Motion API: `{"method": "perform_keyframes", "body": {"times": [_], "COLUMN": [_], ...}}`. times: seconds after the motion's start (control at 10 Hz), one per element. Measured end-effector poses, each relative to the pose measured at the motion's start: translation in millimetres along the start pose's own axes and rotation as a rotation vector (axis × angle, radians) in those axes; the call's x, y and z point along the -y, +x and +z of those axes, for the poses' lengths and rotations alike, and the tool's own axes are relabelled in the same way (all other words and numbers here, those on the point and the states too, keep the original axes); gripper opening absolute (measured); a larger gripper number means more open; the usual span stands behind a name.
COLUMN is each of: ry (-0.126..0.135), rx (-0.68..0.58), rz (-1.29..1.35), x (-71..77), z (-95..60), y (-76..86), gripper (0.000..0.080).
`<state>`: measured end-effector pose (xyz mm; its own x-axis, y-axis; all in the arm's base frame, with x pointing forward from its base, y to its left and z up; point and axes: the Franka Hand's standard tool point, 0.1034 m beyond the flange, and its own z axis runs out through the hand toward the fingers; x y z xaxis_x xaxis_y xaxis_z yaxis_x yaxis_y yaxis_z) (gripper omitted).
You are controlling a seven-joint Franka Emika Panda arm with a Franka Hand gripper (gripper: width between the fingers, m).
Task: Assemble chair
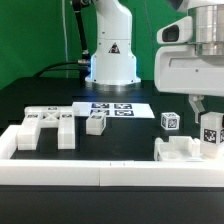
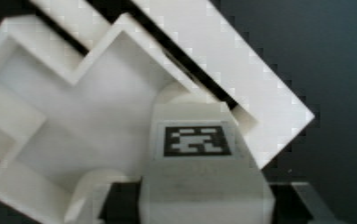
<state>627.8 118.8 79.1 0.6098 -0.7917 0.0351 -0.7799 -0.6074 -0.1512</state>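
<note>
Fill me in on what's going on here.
The gripper is shut on a tagged white block, holding it by the slotted piece on the exterior view's right. Whether they touch is unclear. Other parts lie loose on the table toward the left.

No words are legible; a warning triangle (image 1: pixel 113 47) marks the robot base (image 1: pixel 112 70), square coded tags (image 2: pixel 196 140) the chair pieces (image 1: pixel 48 128).
</note>
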Motion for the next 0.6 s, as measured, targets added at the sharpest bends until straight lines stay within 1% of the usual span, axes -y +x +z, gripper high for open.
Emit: {"method": "perform_keyframes", "body": {"times": [0.2,0.5,0.6], "ry": [0.005,0.004,-0.002], "rx": [0.001,0.001,0.005], "rz": [0.129,0.113,0.048], "x": [1.8,1.7,1.0], "z": [-0.1,0.3,0.9], "y": [-1.8,-2.1,-2.7], "gripper": [0.029,0.0291,0.0532]}}
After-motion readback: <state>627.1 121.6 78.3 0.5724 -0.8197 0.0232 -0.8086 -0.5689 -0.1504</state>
